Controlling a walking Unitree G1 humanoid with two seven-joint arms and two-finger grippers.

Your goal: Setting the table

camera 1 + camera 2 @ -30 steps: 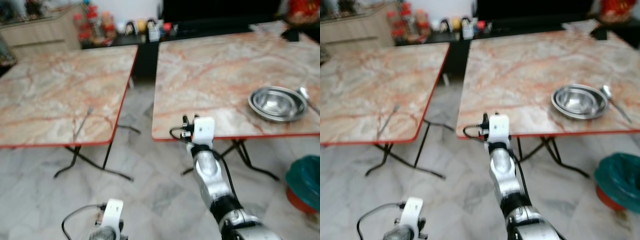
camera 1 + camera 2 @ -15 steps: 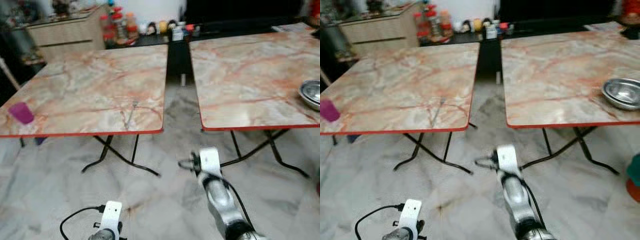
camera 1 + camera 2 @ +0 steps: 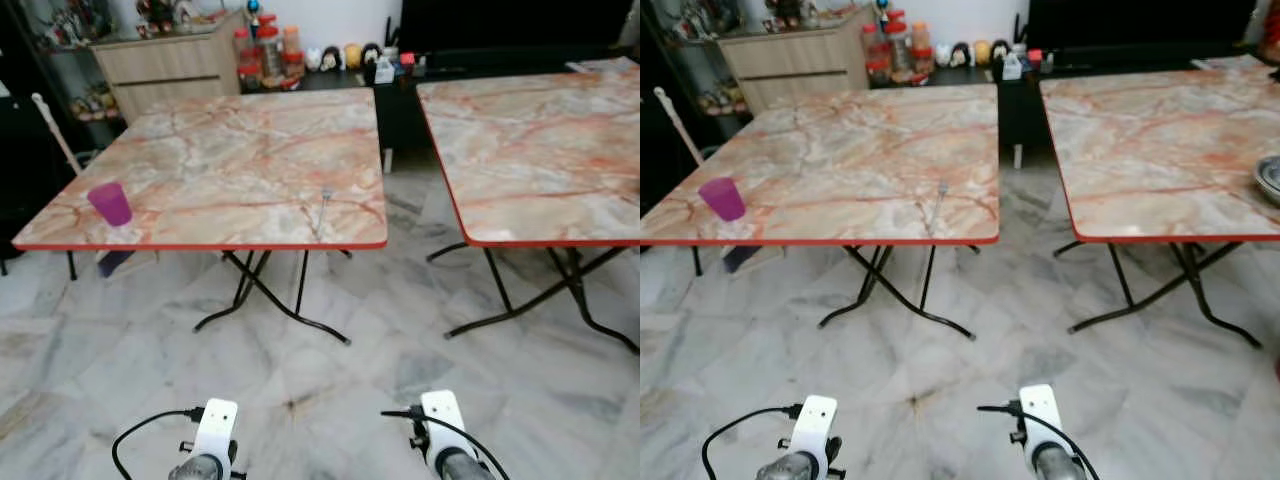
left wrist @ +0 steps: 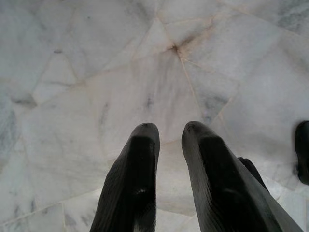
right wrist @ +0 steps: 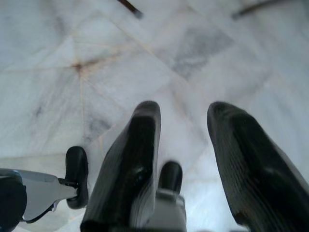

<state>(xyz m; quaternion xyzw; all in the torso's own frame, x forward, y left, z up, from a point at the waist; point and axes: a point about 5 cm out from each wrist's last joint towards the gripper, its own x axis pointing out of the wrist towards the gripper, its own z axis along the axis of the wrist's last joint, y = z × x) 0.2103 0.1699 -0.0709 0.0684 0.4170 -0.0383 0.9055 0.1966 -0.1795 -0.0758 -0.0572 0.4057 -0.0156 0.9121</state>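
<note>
two marble-top surfaces ahead, left surface (image 3: 230, 150) and right surface (image 3: 540, 140), with a strip of floor between them. both arms hang low over the marble floor (image 3: 330, 390), well short of either surface.

left end effector (image 4: 169, 140): fingers a narrow gap apart, nothing between them, pointing down at the floor. right end effector (image 5: 186, 130): fingers wider apart, also holding nothing.

task things, counted: one purple cup (image 3: 110, 203) upright near the left surface's front-left corner; one utensil (image 3: 322, 210), thin and metal, type unclear, lying near that surface's front-right edge. its long axis runs roughly front to back, handle end toward the robot, slightly angled. one bowl rim (image 3: 1270, 178) at the right surface's far-right edge, mostly cut off by the frame.

key relation: the utensil lies ahead of and above both end effectors, about midway between the arms, slightly nearer the right one. judgement: either arm could take it, but the robot must close in and raise an arm first. a grasp across the thin shaft looks fiddly on a flat top.

clutter of bottles and small figures on the dark shelf (image 3: 330, 60) behind.
</note>
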